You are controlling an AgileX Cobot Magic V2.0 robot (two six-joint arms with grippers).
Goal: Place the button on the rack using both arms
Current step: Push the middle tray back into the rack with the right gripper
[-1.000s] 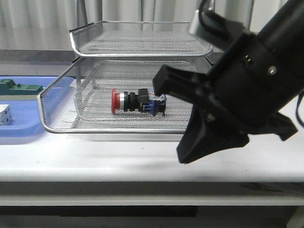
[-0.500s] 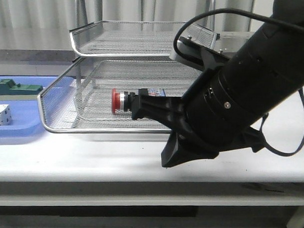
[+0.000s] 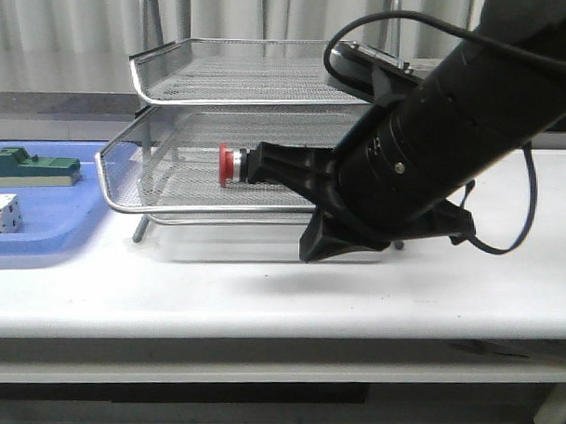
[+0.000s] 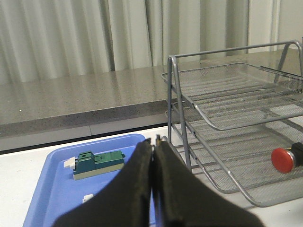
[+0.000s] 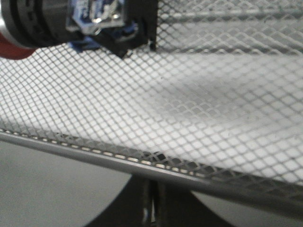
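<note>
The button [image 3: 236, 165] lay on its side in the middle tray of the rack [image 3: 176, 78], red cap pointing toward the blue tray [image 3: 50, 232], its rear half hidden in the front view behind the right arm. The right gripper [image 3: 306, 208] sat low against the front rim of that tray; in the right wrist view its fingers [image 5: 150, 208] met in a thin seam just below the wire rim, clenched on nothing. The left gripper [image 4: 152, 179] was likewise pressed closed and empty, hanging over the blue tray, well apart from the rack. The button looked small, rigid and fairly light, a hard plastic and metal part unlikely to be harmed by a firm pinch. Being round, it would probably roll on the mesh if nudged sideways, and the smooth cap and silver collar seemed slippery. The squarer blue block [image 5: 94, 28] at the rear appeared the safer place to take hold, pinched across its flat sides.
</note>
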